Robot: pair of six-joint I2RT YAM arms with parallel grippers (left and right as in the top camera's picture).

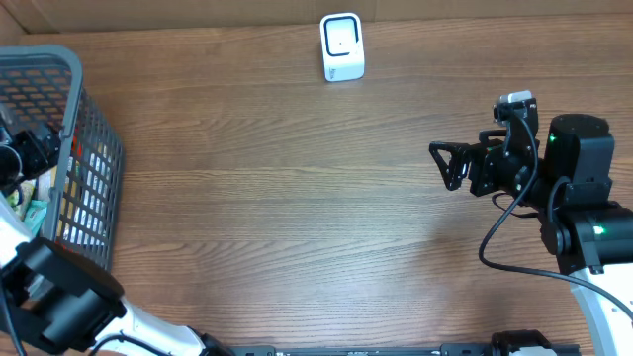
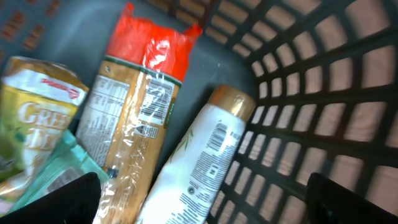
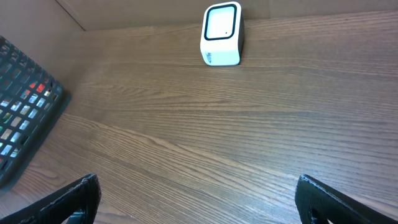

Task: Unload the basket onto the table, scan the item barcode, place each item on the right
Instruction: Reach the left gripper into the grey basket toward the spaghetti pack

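At left edge of the wood-grain table point(image 1: 297, 227): grey plastic basket point(image 1: 96, 158), open square-lattice walls, dark smooth floor. The items sit inside, lying flat and packed side by side:
- white bottle point(image 2: 202, 165), smooth plastic, rounded gold cap, printed barcode label facing up, just beside the lattice wall
- clear crinkly film packet point(image 2: 140, 106), red top, tan contents, nutrition label showing, touching the bottle's left side
- yellow-green glossy pack point(image 2: 34, 115), further left
- teal pouch point(image 2: 59, 168), partly lying over the packet

Left gripper point(image 2: 211, 208) is down in the basket, jaws wide apart, gripping nothing. Black fingertips point(image 2: 74, 199) sit at the lower corners of the wrist view, with the bottle's lower end between them. Contact can't be told.

Scanner point(image 1: 342, 46): small white rounded box, dark-rimmed window, at far centre of the table, well apart from the basket.

Right gripper point(image 1: 442, 166): over bare wood at right, jaws fully apart, empty, pointing left.
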